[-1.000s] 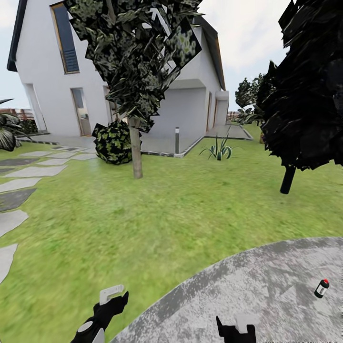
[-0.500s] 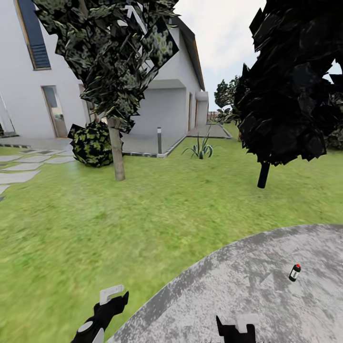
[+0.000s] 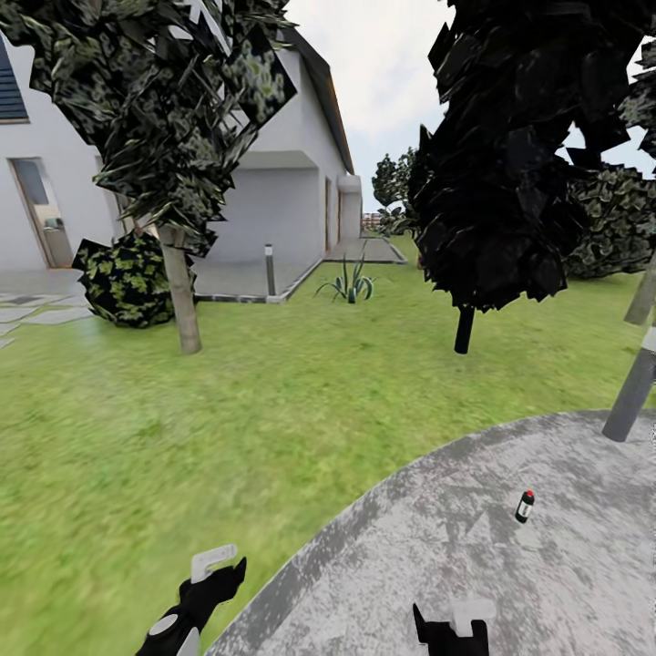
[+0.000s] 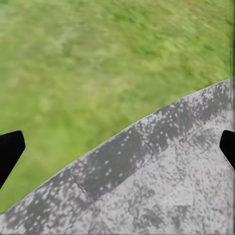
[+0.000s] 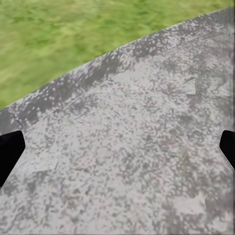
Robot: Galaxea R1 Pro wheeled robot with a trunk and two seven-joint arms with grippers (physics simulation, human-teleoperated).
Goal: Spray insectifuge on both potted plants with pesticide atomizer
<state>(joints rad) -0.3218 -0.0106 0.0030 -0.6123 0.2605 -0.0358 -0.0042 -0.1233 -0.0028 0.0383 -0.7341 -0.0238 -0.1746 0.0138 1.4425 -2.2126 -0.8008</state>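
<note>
I am lining up on the pesticide atomizer (image 3: pixel 525 506), which stands upright on the grey round paving (image 3: pixel 428 556), ahead of my right gripper (image 3: pixel 453 625) and off to its outer side, well apart from both sets of jaws. I carry the left gripper (image 3: pixel 211 572) low over the lawn (image 3: pixel 228 419) edge. Both wrist views show the fingertips far apart at the frame edges, so both jaws stand wide with nothing between them, ready for the bottle.

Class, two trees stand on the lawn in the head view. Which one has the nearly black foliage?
The tree right of centre, with its thin dark trunk; the other tree by the house has mottled green leaves and a pale trunk.
</note>
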